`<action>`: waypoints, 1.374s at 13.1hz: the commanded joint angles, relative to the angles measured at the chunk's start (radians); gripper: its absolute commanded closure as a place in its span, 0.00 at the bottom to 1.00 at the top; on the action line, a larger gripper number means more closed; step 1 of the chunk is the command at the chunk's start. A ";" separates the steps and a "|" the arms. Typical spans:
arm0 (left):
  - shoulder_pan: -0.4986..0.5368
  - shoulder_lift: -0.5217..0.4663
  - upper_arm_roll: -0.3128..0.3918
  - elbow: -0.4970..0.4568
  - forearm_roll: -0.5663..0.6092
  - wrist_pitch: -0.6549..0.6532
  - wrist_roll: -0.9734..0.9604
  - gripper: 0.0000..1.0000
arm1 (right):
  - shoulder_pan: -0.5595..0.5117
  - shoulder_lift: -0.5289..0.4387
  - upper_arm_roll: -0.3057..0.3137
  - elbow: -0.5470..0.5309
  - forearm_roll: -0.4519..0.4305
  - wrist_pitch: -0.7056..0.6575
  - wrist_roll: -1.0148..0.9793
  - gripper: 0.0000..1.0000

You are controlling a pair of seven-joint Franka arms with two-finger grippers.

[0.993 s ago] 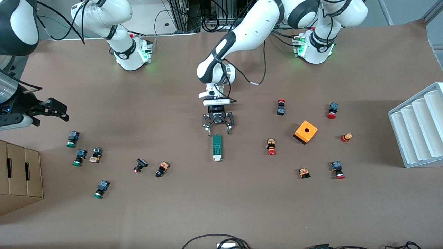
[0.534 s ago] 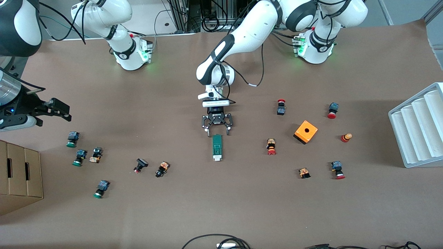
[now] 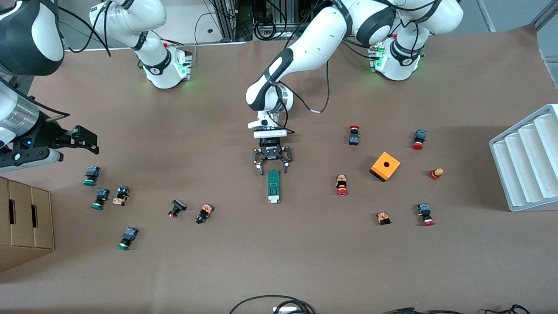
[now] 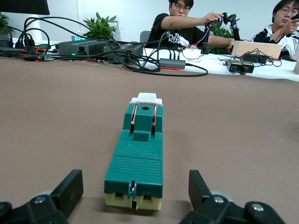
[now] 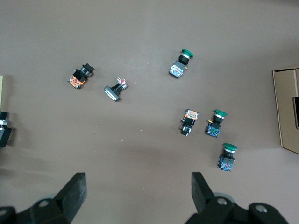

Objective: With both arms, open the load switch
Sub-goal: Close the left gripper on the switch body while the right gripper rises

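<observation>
In the front view the load switch [image 3: 273, 186] lies mid-table, its long axis running toward the front camera, white end nearest it. The left gripper [image 3: 272, 170] sits low at the switch's green end, jaws wide, straddling that end without touching it. The right gripper [image 3: 89, 140] hovers spread wide over the right arm's end of the table, well apart.

The left wrist view shows the switch between both fingers [image 4: 70, 186], nothing blocking.

The right wrist view shows scattered push buttons [image 5: 180, 63].
</observation>
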 commanded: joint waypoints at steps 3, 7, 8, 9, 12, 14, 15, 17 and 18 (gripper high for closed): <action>-0.001 0.015 0.006 0.025 0.000 0.002 -0.013 0.01 | 0.002 0.014 0.010 0.027 0.011 -0.011 0.008 0.00; 0.003 0.016 0.006 0.027 0.001 0.002 -0.011 0.01 | 0.014 0.014 0.008 0.029 0.009 -0.009 0.008 0.00; 0.003 0.016 0.006 0.027 0.003 0.002 -0.013 0.01 | 0.014 0.016 0.010 0.029 0.009 -0.009 0.008 0.00; 0.002 0.016 0.006 0.027 0.003 0.002 -0.011 0.01 | 0.020 0.023 0.008 0.031 0.011 -0.008 0.008 0.00; 0.003 0.016 0.006 0.028 0.004 0.002 -0.011 0.01 | 0.072 0.106 0.010 0.095 0.011 -0.006 0.100 0.00; 0.002 0.021 0.006 0.030 0.004 0.004 -0.005 0.01 | 0.132 0.184 0.008 0.156 0.009 -0.006 0.261 0.00; 0.002 0.024 0.006 0.030 0.004 0.002 -0.005 0.01 | 0.169 0.219 0.010 0.182 0.009 -0.006 0.354 0.00; 0.002 0.024 0.006 0.030 0.004 0.004 -0.003 0.06 | 0.244 0.304 0.008 0.242 0.026 -0.015 0.554 0.00; 0.002 0.024 0.006 0.030 0.003 0.004 -0.005 0.09 | 0.272 0.353 0.008 0.286 0.029 -0.017 0.650 0.00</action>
